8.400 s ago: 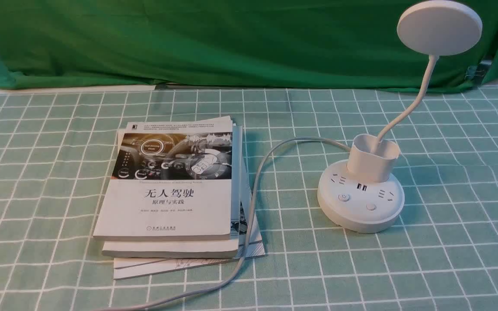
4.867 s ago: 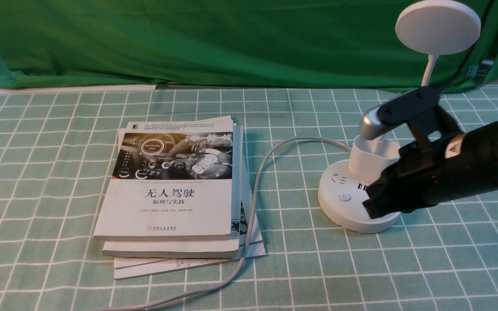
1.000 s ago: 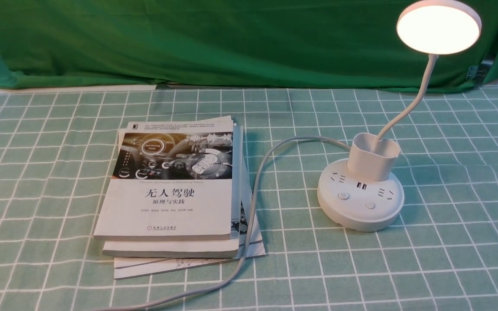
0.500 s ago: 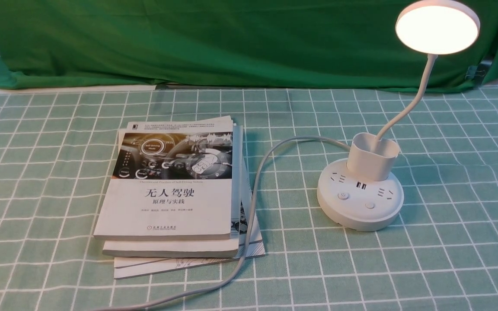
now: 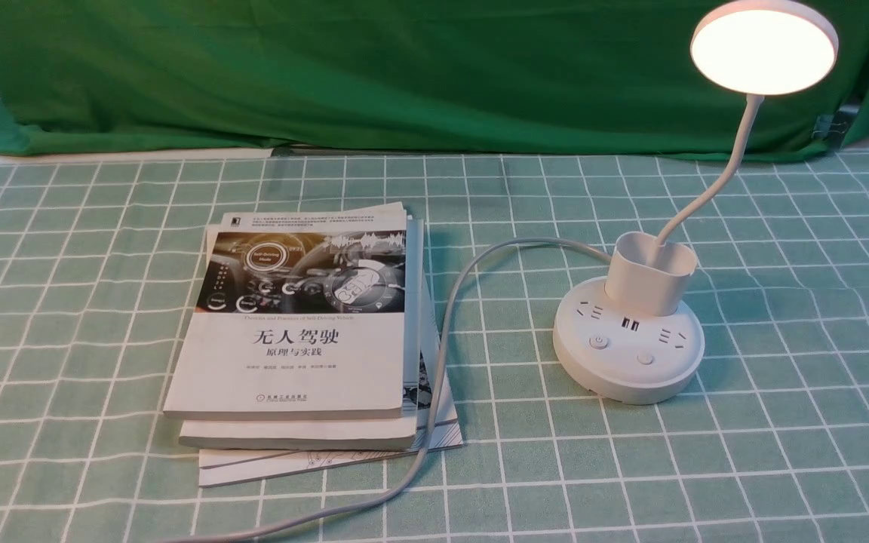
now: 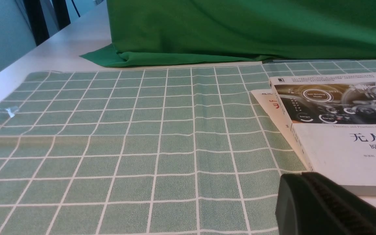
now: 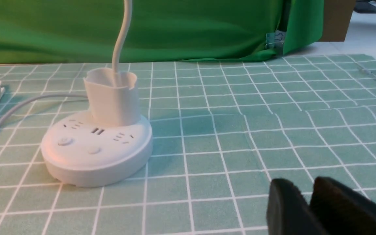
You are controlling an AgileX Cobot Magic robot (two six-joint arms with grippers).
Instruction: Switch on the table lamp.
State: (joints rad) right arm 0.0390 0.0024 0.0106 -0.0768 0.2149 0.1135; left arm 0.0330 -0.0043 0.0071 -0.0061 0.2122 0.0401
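Note:
The white table lamp stands at the right of the checked cloth. Its round disc head (image 5: 764, 49) glows warm and bright atop the thin bent neck (image 5: 713, 188). The neck rises out of the cup-shaped holder (image 5: 649, 275) on the round base (image 5: 628, 377). In the right wrist view the base (image 7: 96, 163) shows two buttons, with nothing touching them. Neither arm appears in the front view. My right gripper (image 7: 302, 184) hovers above the cloth, apart from the base, tips slightly parted and holding nothing. My left gripper (image 6: 300, 176) is shut, close to the books.
A stack of books (image 5: 302, 332) lies left of the lamp, also seen from the left wrist as the books (image 6: 338, 143). The lamp's grey cable (image 5: 442, 339) curves past the stack toward the front edge. A green backdrop cloth (image 5: 404, 68) closes off the far side.
The lamp head was dark at first and now glows. The right arm that reached over the base has left the front view. My right gripper has closed a little in the last second.

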